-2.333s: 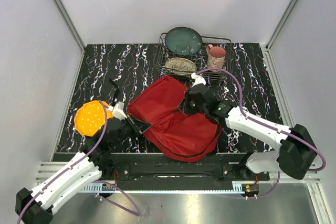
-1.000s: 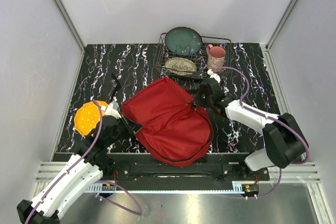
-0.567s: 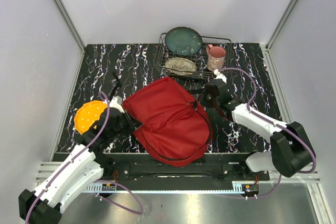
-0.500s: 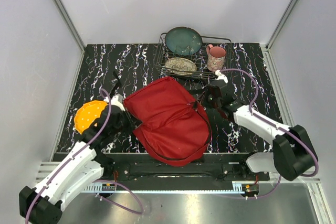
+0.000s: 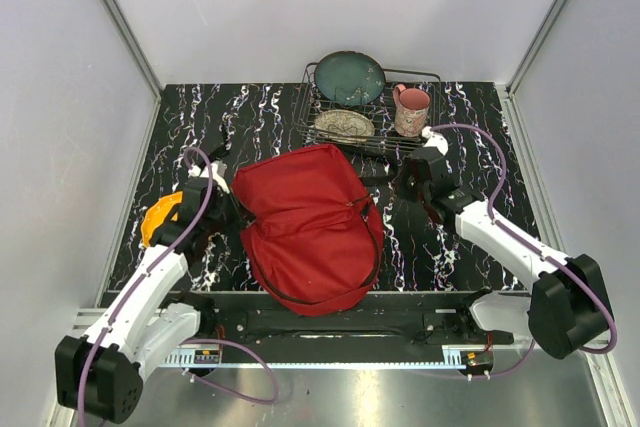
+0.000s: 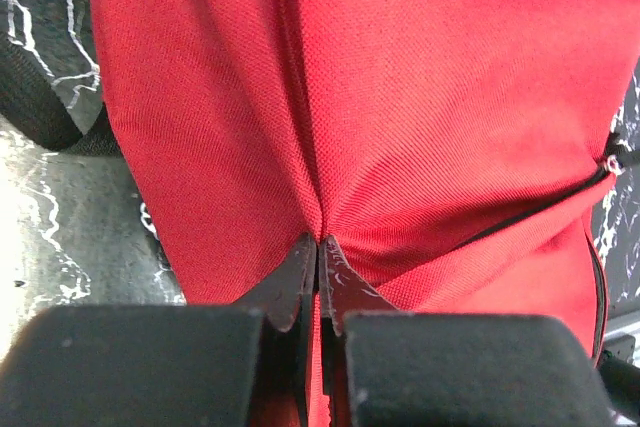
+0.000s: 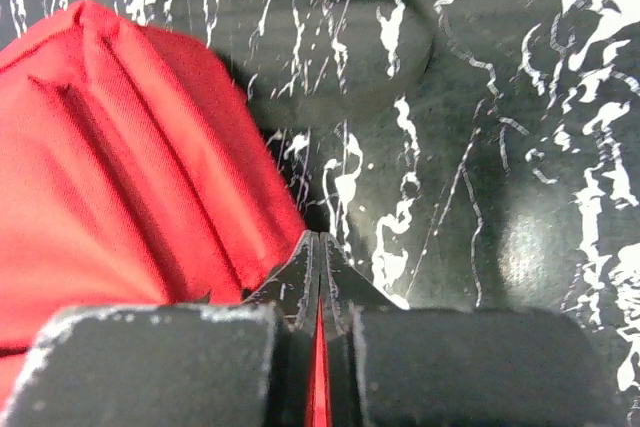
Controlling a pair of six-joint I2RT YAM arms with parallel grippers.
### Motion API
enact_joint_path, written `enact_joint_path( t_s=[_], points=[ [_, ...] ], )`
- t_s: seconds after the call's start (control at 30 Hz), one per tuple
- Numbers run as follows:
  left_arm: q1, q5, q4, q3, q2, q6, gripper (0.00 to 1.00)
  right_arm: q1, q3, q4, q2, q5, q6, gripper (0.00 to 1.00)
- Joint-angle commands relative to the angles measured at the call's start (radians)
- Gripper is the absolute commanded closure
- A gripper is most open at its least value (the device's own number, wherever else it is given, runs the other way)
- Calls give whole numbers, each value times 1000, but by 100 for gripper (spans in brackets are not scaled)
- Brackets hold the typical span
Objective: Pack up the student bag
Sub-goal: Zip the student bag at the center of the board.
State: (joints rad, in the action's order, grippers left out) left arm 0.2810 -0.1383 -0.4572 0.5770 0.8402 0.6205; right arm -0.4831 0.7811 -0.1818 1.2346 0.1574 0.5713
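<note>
The student bag [image 5: 308, 219] is a large red fabric backpack with black trim, lying in the middle of the table. My left gripper [image 5: 222, 197] is at its left edge, shut on a fold of the red fabric [image 6: 319, 239]. My right gripper [image 5: 408, 180] is at the bag's upper right corner, shut on nothing. The bag fills the left wrist view [image 6: 400, 117] and the left half of the right wrist view [image 7: 130, 167]. An orange perforated disc [image 5: 158, 219] lies on the table under my left arm, partly hidden.
A wire dish rack [image 5: 318, 130] at the back holds a teal plate [image 5: 349, 77] and a speckled plate [image 5: 343, 125]. A pink mug [image 5: 410, 109] stands in the rack, close behind my right gripper. White walls enclose the marbled black table [image 5: 470, 137].
Both grippers moved toward the back and outward, the left one pulling the bag's fabric with it; the bag now lies further left, more upright and narrower. My left arm now covers most of the orange disc.
</note>
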Motion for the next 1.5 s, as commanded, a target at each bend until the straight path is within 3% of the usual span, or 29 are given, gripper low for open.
enact_joint_path(
  t_s=[0.0,0.47,0.5,0.57,0.6,0.67,0.7,0.8,1.1,1.2,1.27,1.3,1.37,1.4,1.43,1.47],
  points=[
    [-72,-59,89,69,36,-83,100,12,75,-27,-3,94,-45,100],
    [-111,-150,100,64,36,-99,100,12,113,-87,0,159,15,99],
    [-111,-150,100,64,34,-97,100,12,115,-90,-4,150,19,82],
    [-109,-156,101,66,39,-96,100,12,127,-73,-1,93,10,67],
    [-109,-168,103,63,45,-96,100,12,133,-68,3,24,19,47],
    [-109,-176,115,57,51,-93,100,12,147,-45,38,-82,79,43],
    [-109,-182,120,55,57,-91,100,11,147,2,57,-208,103,43],
    [-109,-188,120,57,63,-91,100,3,98,134,111,-338,251,40],
    [-109,-193,115,46,50,-84,100,-129,84,139,180,-231,392,31],
    [-111,-195,106,50,50,-85,100,-147,84,139,183,-184,404,34],
    [-111,-195,106,49,45,-85,100,-150,80,151,183,-173,417,46],
    [-109,-193,104,49,42,-85,100,-150,79,151,184,-167,420,67],
    [-109,-192,104,49,39,-85,100,-150,84,142,181,-162,415,80],
    [-111,-190,103,49,37,-87,100,-150,84,131,178,-133,414,93],
    [-109,-190,98,52,39,-90,100,-150,86,122,174,-118,398,100],
    [-109,-190,97,55,40,-91,100,-150,86,113,166,-101,389,100]
  ],
)
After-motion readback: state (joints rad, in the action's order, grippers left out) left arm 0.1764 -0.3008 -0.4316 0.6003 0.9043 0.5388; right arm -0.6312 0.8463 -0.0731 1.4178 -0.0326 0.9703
